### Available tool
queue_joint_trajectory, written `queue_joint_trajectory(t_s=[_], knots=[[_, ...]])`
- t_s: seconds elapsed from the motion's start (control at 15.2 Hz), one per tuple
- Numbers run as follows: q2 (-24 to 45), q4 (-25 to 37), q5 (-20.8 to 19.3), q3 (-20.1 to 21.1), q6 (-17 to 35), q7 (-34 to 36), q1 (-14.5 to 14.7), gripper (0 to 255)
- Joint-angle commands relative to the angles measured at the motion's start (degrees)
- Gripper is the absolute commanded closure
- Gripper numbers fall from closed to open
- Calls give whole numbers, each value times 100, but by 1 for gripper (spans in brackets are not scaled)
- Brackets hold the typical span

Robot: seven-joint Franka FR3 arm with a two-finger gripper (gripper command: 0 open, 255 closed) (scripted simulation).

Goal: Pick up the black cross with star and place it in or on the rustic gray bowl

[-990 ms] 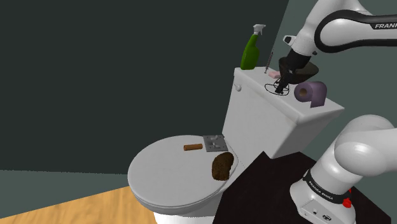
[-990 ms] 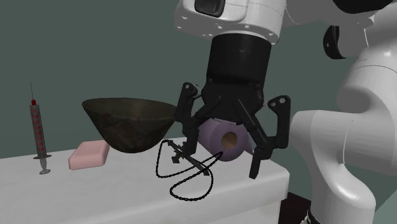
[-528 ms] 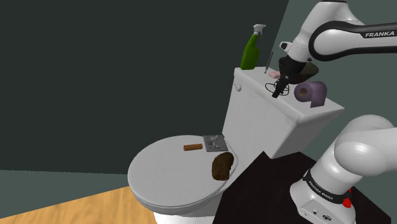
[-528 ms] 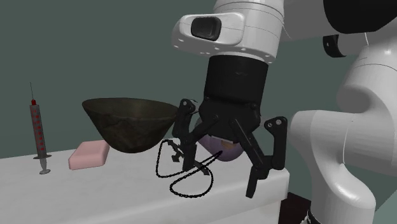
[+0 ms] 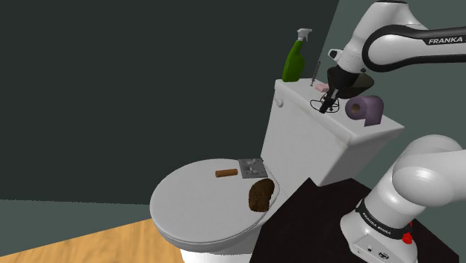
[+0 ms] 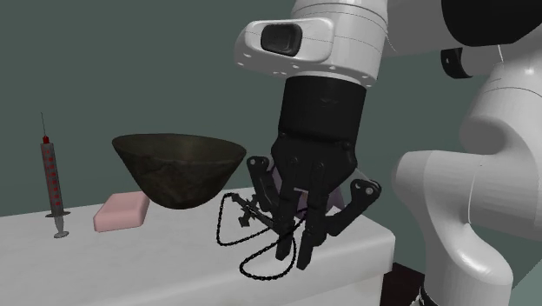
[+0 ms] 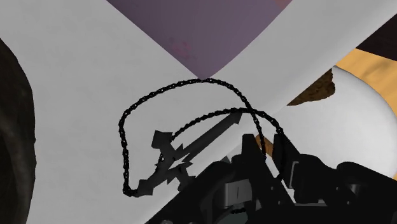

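The black cross (image 6: 250, 214), on a thin black chain (image 6: 261, 265), lies flat on the white toilet tank lid (image 6: 130, 261). My gripper (image 6: 293, 258) reaches down over it, and its fingers have drawn together around the chain beside the cross's long end. In the wrist view the cross (image 7: 181, 153) and its chain loop (image 7: 127, 127) lie just ahead of the dark fingers (image 7: 254, 184). The dark, rough bowl (image 6: 178, 165) stands upright on the lid just beyond the cross. In the shoulder view the gripper (image 5: 324, 110) is low over the tank lid in front of the bowl (image 5: 364, 78).
A purple toilet roll (image 5: 366, 108) lies close behind the gripper. A pink soap bar (image 6: 122, 210) and an upright syringe (image 6: 52, 178) stand beside the bowl, and a green spray bottle (image 5: 295, 60) at the lid's far end. Below, the toilet seat lid (image 5: 202, 205) carries small items.
The gripper came down onto the cross, then its fingers swung from wide apart to nearly together around the chain beside the cross's end. The cross and chain have stayed on the lid.
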Motion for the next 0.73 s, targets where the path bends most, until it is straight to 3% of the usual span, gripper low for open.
queue_joint_trajectory(t_s=[0.0,0.4,0.66], knots=[[0,0,0,0,0,0,0,255],[0,0,0,0,0,0,0,255],[-23,293,59,52,-315,-16,30,255]])
